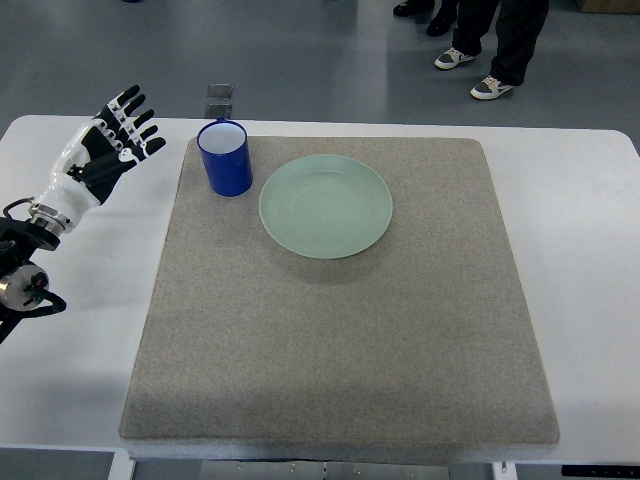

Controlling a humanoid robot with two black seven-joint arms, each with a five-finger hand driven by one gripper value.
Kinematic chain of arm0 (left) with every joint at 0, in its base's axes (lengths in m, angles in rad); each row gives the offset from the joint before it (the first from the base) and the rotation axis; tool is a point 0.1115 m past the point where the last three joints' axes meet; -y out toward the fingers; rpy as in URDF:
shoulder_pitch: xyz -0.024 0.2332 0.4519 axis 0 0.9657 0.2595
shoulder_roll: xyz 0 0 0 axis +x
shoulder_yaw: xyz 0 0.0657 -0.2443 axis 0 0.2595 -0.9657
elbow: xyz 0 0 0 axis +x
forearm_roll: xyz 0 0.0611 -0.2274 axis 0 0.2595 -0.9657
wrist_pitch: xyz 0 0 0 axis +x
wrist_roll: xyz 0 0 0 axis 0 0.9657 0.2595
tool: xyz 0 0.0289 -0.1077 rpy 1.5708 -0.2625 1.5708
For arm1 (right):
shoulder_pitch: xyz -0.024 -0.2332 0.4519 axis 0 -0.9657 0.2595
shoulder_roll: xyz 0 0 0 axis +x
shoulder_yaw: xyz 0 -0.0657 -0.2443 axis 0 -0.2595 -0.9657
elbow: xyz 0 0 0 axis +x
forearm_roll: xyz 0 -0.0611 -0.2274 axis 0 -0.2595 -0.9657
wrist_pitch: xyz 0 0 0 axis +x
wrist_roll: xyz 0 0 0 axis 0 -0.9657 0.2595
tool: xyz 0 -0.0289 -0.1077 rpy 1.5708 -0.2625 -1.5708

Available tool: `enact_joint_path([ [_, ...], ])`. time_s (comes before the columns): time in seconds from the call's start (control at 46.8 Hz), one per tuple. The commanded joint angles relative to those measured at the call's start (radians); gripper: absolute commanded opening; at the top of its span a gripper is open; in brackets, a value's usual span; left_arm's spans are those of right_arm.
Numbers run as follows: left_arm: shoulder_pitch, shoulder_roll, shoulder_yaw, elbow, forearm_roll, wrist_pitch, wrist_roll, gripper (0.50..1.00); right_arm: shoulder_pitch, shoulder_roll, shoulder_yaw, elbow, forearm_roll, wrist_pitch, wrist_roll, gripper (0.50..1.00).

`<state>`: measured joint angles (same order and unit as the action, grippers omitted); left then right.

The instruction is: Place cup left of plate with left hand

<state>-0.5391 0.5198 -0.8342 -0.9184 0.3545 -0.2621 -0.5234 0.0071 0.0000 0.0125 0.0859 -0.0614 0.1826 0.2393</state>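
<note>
A blue cup (226,157) with a white inside stands upright on the grey mat (340,330), just left of a pale green plate (326,206) and a little apart from it. My left hand (112,140) hovers over the white table to the left of the cup, a short gap away, fingers spread and holding nothing. Its arm comes in from the lower left edge. The right arm is out of the picture.
The white table (570,250) shows bare strips on both sides of the mat. A small grey object (219,98) sits at the table's far edge behind the cup. A person's legs and shoes (480,60) stand on the floor beyond the table, top right.
</note>
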Motion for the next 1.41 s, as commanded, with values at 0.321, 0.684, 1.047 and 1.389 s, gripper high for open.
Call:
enact_joint_path([
  [0.321,-0.179,-0.029,-0.028,0.058,-0.048,0.050,0.013,0.990,-0.001,0.000,0.000,0.000,0.000,0.000,0.000,0.932],
  [0.684,-0.246,-0.116,-0.028,0.207,-0.086,0.046,0.062,0.986,0.001,0.000,0.000,0.000,0.000,0.000,0.000,0.932],
  [1.047,-0.272,-0.172,-0.029,0.286,-0.204,0.050,0.123,0.977,0.001,0.000,0.000,0.000,0.000,0.000,0.000,0.932],
  [1.389,-0.289,-0.196,-0.029,0.300,-0.224,0.055,0.126,0.996,0.001,0.000,0.001,0.000,0.000,0.000,0.000,0.932],
])
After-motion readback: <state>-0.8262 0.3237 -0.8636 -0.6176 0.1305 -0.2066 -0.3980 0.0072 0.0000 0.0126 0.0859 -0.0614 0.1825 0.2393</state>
